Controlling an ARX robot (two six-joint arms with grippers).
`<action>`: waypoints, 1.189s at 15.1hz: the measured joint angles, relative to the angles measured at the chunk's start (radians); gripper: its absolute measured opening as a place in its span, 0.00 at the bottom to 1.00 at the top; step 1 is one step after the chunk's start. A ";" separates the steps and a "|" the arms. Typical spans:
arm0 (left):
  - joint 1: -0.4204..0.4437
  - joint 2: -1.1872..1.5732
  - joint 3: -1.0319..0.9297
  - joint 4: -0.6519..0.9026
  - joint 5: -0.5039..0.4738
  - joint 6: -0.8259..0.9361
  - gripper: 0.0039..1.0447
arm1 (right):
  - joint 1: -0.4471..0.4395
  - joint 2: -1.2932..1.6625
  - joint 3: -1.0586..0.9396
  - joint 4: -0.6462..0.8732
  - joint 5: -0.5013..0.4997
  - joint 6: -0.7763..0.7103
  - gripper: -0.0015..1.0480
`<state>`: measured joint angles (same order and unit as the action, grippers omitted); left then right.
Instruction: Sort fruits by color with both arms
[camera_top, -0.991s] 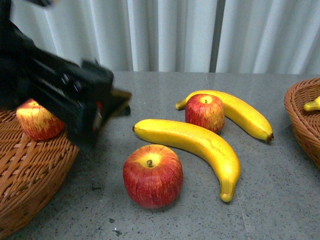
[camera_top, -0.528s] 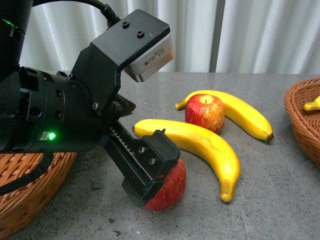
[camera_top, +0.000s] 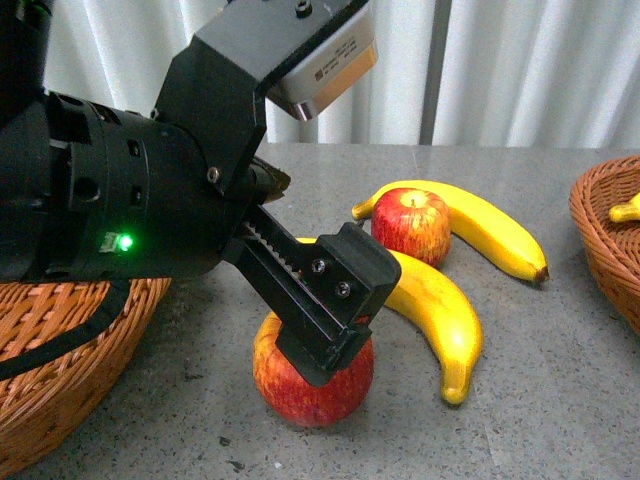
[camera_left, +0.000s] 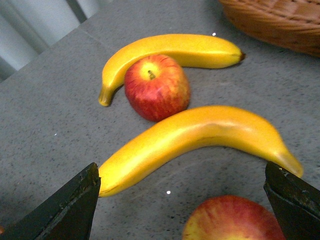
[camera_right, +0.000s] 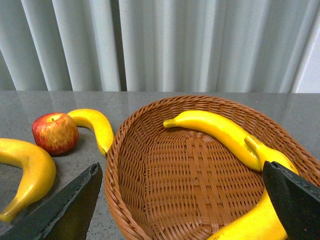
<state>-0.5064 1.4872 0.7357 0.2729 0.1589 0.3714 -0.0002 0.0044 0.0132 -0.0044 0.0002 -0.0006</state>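
Glossy apple (camera_top: 300, 388), rough woven wicker basket (camera_right: 192, 167)

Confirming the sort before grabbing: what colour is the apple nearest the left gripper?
The apple is red with yellow streaks, clearest in the front view.

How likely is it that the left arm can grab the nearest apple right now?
Probably yes. The left end effector hangs open just over the apple, nothing lies between them, and the nearby banana sits apart behind it.
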 joint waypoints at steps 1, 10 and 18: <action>-0.018 -0.013 -0.002 -0.010 0.003 -0.019 0.94 | 0.000 0.000 0.000 0.000 0.000 0.000 0.94; -0.066 0.080 -0.012 -0.114 -0.027 -0.117 0.94 | 0.000 0.000 0.000 0.000 0.000 0.000 0.94; -0.019 -0.229 -0.036 0.021 -0.198 -0.174 0.67 | 0.000 0.000 0.000 0.000 0.000 0.000 0.94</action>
<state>-0.5259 1.2583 0.6998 0.2935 -0.0387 0.1978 -0.0002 0.0044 0.0132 -0.0040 0.0002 -0.0006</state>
